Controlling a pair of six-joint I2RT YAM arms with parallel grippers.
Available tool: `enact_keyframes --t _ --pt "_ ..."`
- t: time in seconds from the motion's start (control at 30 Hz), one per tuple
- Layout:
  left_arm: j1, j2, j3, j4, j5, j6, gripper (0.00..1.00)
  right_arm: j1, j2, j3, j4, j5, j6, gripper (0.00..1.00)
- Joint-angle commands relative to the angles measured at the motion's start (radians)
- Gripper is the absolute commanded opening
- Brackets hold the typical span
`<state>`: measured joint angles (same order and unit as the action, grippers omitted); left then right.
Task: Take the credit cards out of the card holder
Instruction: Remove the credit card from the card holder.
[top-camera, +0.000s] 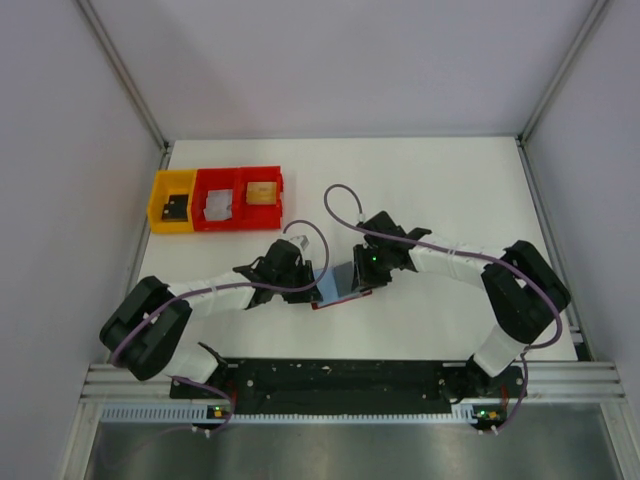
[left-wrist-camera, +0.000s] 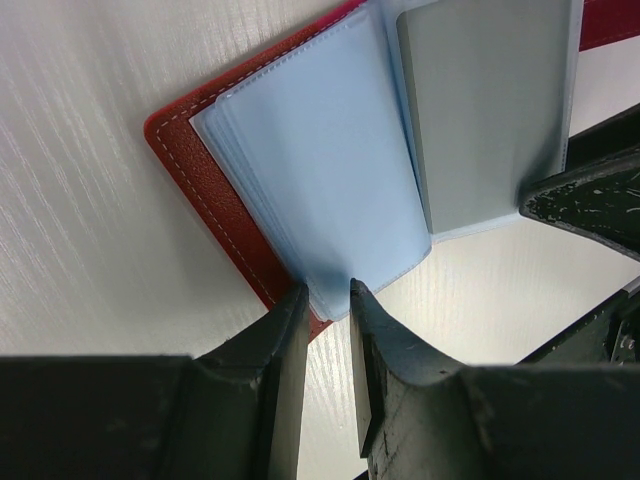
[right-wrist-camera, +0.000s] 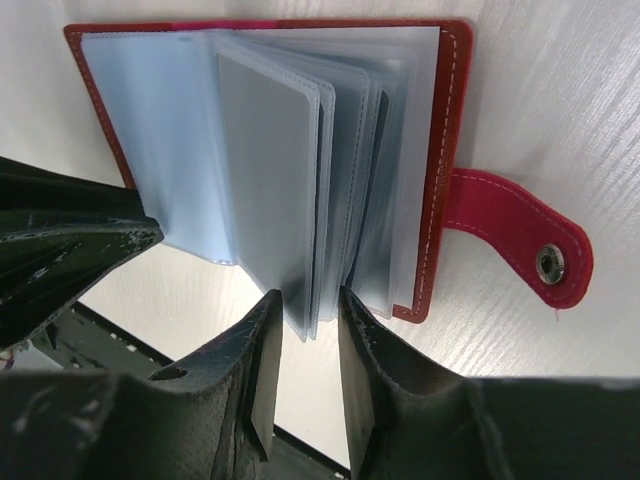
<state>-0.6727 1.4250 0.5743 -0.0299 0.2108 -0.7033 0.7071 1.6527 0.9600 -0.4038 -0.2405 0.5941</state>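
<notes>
The red card holder (top-camera: 338, 284) lies open on the white table between my two grippers. In the left wrist view its pale blue sleeves (left-wrist-camera: 320, 160) fan over the red cover (left-wrist-camera: 215, 200). My left gripper (left-wrist-camera: 328, 298) is part open around the near corner of the left sleeves. A silvery grey credit card (left-wrist-camera: 490, 110) sits in a raised sleeve. In the right wrist view the same grey card (right-wrist-camera: 265, 170) shows inside its sleeve, with dark card edges (right-wrist-camera: 375, 170) behind it. My right gripper (right-wrist-camera: 307, 300) has its jaws closed narrowly round the lower edge of several middle sleeves.
A yellow bin (top-camera: 172, 202) and a red bin (top-camera: 238, 198) stand at the back left. The holder's red snap strap (right-wrist-camera: 520, 240) sticks out to the right. The left arm's finger (right-wrist-camera: 60, 240) crowds the holder's left side.
</notes>
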Motion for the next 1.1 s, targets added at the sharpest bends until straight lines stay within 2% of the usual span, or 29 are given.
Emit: enact_keyframes --t 0.0,0.1,0.37,0.47,0.6,0.77,1.07 --pt "-0.011 0.025 -0.004 -0.038 -0.007 0.016 0.28 0.015 -0.062 0.032 0.074 -0.052 -0.011 0.29" --pt "-0.011 0.025 -0.004 -0.038 -0.005 0.016 0.28 0.022 -0.064 0.045 0.074 -0.063 -0.014 0.38" --pt "-0.011 0.022 -0.007 -0.038 -0.005 0.016 0.28 0.023 -0.071 0.049 0.053 -0.01 -0.022 0.4" --pt "-0.013 0.022 -0.007 -0.038 -0.004 0.016 0.28 0.023 -0.083 0.051 0.02 0.073 -0.042 0.44" --pt "-0.011 0.022 -0.007 -0.036 -0.004 0.014 0.28 0.022 -0.076 0.054 -0.004 0.112 -0.06 0.56" --pt "-0.013 0.023 -0.008 -0.036 -0.002 0.013 0.28 0.023 -0.041 0.057 -0.003 0.093 -0.059 0.56" --pt "-0.013 0.025 -0.007 -0.036 -0.001 0.014 0.28 0.023 -0.002 0.062 0.008 0.049 -0.06 0.51"
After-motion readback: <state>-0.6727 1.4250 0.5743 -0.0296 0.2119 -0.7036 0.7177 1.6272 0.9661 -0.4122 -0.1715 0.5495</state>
